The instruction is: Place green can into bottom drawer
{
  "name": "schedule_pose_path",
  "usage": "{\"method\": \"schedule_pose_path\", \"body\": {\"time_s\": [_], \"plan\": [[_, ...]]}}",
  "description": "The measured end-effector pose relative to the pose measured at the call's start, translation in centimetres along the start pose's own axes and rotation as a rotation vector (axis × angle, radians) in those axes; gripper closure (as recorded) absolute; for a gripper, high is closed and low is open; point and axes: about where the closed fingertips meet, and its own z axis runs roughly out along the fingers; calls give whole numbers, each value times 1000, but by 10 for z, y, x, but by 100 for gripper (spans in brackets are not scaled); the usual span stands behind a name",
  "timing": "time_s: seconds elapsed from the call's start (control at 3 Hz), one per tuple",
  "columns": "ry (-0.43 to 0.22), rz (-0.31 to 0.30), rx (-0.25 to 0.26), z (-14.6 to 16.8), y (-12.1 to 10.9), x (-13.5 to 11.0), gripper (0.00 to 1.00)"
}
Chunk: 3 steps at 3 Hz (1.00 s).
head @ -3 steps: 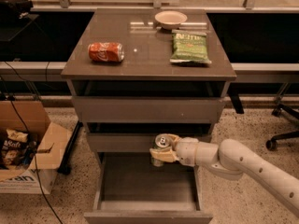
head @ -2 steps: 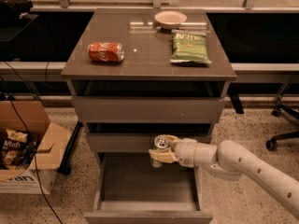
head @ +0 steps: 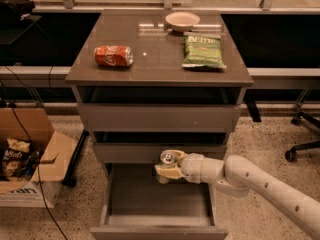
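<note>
Gripper (head: 165,173) clenched round green can (head: 168,158); can upright, top up; open bottom drawer (head: 150,196) directly beneath, toward its rear.

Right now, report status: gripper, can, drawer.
Two-finger gripper shut on small dark green aluminium can, upright, at rear of pulled-out lowest grey-brown drawer. Can not yet released. Nothing seen in the way.
</note>
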Motion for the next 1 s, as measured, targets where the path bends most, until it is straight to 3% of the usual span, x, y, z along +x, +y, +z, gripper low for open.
{"method": "schedule_pose_path", "body": {"time_s": [0.67,1.0], "plan": [[33,71,25,41,-10,62,100],[36,95,34,50,-13,80,100]]}}
